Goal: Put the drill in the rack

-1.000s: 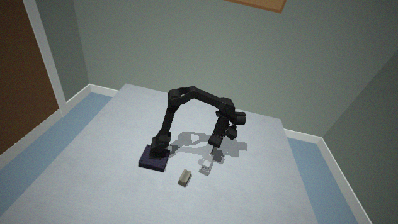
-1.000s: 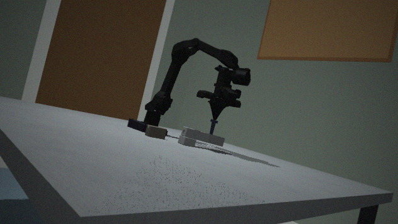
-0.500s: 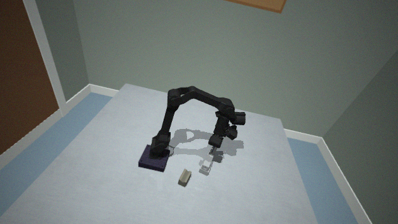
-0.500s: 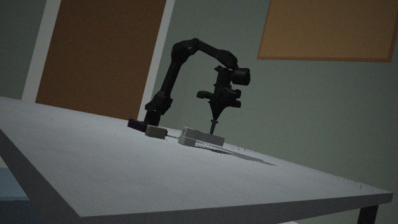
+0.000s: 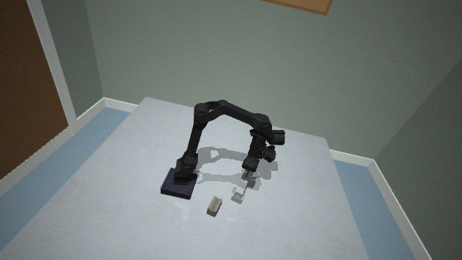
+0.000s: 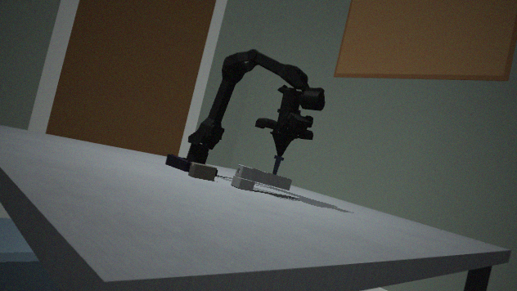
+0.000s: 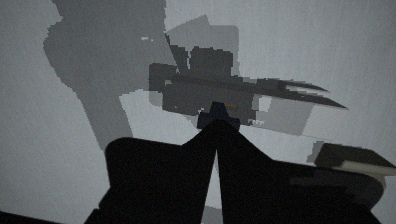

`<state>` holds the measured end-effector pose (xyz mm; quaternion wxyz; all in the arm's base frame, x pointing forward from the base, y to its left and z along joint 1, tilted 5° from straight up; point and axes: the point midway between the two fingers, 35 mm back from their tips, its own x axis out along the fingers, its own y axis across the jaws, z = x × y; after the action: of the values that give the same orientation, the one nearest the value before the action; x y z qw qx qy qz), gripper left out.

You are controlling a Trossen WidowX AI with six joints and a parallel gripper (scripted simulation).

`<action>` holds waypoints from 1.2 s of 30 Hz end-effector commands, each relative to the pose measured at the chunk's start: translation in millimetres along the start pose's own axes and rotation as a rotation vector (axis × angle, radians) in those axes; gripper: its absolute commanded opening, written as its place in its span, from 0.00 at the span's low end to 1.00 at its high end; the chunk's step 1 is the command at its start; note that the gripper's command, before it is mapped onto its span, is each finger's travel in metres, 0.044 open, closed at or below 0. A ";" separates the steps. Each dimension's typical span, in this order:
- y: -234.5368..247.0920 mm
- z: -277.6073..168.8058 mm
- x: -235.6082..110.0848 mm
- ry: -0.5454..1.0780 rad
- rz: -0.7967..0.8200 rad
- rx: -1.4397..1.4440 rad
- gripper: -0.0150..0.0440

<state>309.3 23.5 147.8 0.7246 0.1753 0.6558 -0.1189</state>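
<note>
The dark key (image 6: 277, 165) stands upright at the far end of the pale block (image 6: 262, 178) on the table (image 6: 204, 229); the drill cannot be told apart from the block in these views. The gripper (image 6: 279, 154) points straight down with its tip on top of the key, the fingers pressed together and holding nothing. The beige rack (image 5: 214, 205) lies just beside the block, apart from it; behind it the arm rises from a dark base plate (image 5: 166, 190).
</note>
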 end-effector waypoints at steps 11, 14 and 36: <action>-0.6 -7.2 12.9 0.023 -0.006 -0.003 0.25; -0.6 -7.9 14.1 0.024 -0.006 -0.003 0.25; -0.2 -9.1 21.8 0.024 -0.006 -0.003 0.25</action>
<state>307.6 23.7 144.5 0.7342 0.1765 0.6448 -0.1186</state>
